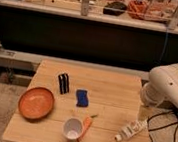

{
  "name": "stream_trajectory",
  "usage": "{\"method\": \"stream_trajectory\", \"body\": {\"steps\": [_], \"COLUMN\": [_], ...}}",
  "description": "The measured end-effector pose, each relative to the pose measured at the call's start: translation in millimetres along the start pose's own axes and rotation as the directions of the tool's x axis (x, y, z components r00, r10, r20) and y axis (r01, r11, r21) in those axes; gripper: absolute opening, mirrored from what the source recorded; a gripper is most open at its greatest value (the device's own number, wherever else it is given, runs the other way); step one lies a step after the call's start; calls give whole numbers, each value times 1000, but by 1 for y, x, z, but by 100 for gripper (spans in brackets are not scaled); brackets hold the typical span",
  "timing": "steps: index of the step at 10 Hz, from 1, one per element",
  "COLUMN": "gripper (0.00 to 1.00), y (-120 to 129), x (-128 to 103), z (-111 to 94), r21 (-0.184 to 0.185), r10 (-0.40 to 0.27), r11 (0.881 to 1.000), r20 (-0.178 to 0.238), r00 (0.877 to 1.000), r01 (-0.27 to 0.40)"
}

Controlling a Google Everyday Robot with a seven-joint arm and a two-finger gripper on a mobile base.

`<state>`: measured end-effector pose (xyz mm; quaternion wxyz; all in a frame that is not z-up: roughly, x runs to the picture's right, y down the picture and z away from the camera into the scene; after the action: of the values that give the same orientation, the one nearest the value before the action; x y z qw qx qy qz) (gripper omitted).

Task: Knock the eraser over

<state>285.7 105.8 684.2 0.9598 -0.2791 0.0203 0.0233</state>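
On a wooden table in the lab, an orange bowl sat at the left edge with nothing in it. Just to its right, toward the back, the eraser stood upright on its end, a small black block with pale stripes that nothing was touching. The job of knocking it over had not been done. Beside it lay a rumpled blue pad, close to the eraser but apart from it. Nearer the front edge a white cup stood with its mouth up and looked empty, and a small carrot-like piece rested against its right side. Farther right, a white bottle lay on its side near the table's corner. Above that bottle, at the far right, the robot's white arm hung with its gripper pointing down. Its fingers were apart and, as far as could be made out, held nothing. The gripper was well away from the eraser. By the look of it, the whole reach across the table and the push itself remained to be made.
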Motion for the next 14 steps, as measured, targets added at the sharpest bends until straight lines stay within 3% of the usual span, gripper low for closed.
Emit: {"method": "stream_trajectory", "body": {"steps": [10, 12, 14], "gripper": [77, 60, 39], "y": [0, -3, -4], "x": [0, -12, -42], "z": [0, -8, -17], "r21": [0, 8, 7], "r10": [-1, -28, -63], "r11": [1000, 1000, 998], "r20": [0, -4, -5], "r00": [1000, 1000, 998], "r01": [1, 28, 63]}}
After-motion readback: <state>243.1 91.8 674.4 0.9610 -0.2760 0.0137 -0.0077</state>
